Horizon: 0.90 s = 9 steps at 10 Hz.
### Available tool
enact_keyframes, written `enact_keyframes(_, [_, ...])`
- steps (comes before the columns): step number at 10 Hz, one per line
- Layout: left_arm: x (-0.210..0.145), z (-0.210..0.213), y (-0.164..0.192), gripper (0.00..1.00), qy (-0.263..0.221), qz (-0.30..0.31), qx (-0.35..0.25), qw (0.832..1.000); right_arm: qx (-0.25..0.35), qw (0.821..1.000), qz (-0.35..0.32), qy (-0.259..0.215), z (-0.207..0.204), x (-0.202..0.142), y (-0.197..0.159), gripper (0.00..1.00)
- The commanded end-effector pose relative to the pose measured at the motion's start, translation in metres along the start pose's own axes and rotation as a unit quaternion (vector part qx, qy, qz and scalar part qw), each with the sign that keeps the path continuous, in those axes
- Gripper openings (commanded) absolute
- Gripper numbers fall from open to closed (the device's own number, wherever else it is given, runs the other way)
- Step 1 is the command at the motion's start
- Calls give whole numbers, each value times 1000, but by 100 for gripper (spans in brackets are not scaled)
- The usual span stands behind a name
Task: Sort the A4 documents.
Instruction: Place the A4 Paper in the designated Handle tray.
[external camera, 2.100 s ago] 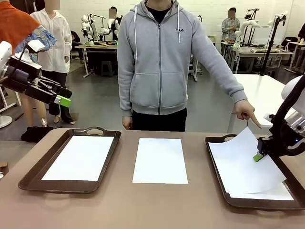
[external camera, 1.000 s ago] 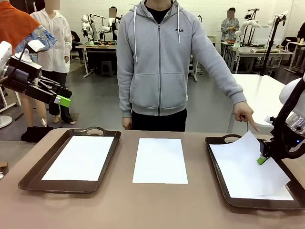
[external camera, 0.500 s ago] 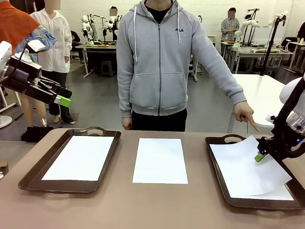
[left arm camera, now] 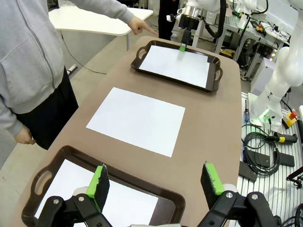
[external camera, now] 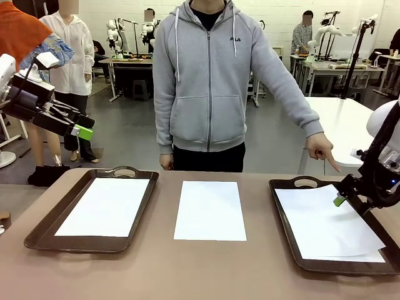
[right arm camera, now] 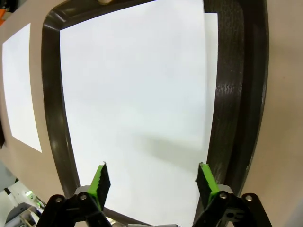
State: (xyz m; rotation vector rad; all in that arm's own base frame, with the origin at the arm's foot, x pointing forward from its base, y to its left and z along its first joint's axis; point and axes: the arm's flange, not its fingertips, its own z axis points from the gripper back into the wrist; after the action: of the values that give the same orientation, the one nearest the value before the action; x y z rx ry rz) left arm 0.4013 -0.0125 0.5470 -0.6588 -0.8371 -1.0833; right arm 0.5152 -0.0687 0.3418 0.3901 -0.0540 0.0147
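A: How do the right fingers (right arm camera: pixel 101 181) stand?

B: They are spread wide and hold nothing. They hang over the far part of the top A4 sheet (right arm camera: pixel 137 94) in the right tray (right arm camera: pixel 232 94). Whether the tips touch the paper, I cannot tell.

A: And the left fingers (left arm camera: pixel 99 182)?

B: Also wide open and empty, up in the air over the left tray (external camera: pixel 44 232), where one sheet (external camera: pixel 111 206) lies flat.

A: What about the edges?

B: The top sheet lies a little turned, so a second sheet (right arm camera: pixel 211 71) shows from under it along one side.

A: Is there room to move?

B: The middle sheet (external camera: pixel 210 210) lies flat on the bare counter (external camera: pixel 156 269) between the trays and touches neither. A person's hand (external camera: pixel 322 149) points down beside the right tray's far rim, near the right fingers.
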Motion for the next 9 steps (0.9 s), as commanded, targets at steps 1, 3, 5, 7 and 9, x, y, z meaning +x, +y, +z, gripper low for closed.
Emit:
enact_keyframes(1, [-1,0,0,100,-3,-3,-3,1000,-23,1000,-11,0,2,0,4,100])
enact_keyframes(3, [-1,0,0,100,-3,-3,-3,1000,-31,999,-16,1,5,0,4,100])
enact_keyframes(5, [-1,0,0,100,-3,-3,-3,1000,-39,999,-17,15,3,1,12,100])
enact_keyframes(7, [-1,0,0,100,-3,-3,-3,1000,-14,1000,-7,4,2,0,0,100])
enact_keyframes(9, [-1,0,0,100,-3,-3,-3,1000,-14,1000,-7,4,2,0,0,100])
